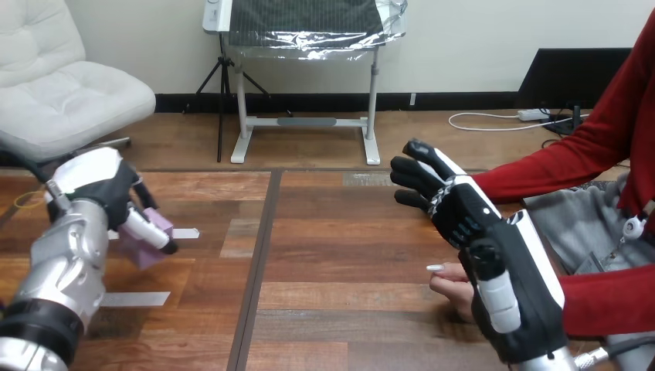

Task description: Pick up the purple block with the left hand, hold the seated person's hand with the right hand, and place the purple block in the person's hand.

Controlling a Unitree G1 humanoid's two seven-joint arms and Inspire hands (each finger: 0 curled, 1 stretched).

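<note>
Right hand (494,255): fingers spread, nothing gripped | person's hand (452,284): seen just under its palm, contact cannot be told | left hand (104,193): fingers clamped on purple block (141,251), block tucked beneath them

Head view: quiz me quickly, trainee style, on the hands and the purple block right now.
1. True or false: the left hand has its fingers curled round the purple block.
2. Pick one: the person's hand is A) on the purple block, B) partly under the right hand, C) touching the left hand.
3. Fill in: the purple block is not yet in the person's ____.
Key: 1 true; 2 B; 3 hand.
</note>
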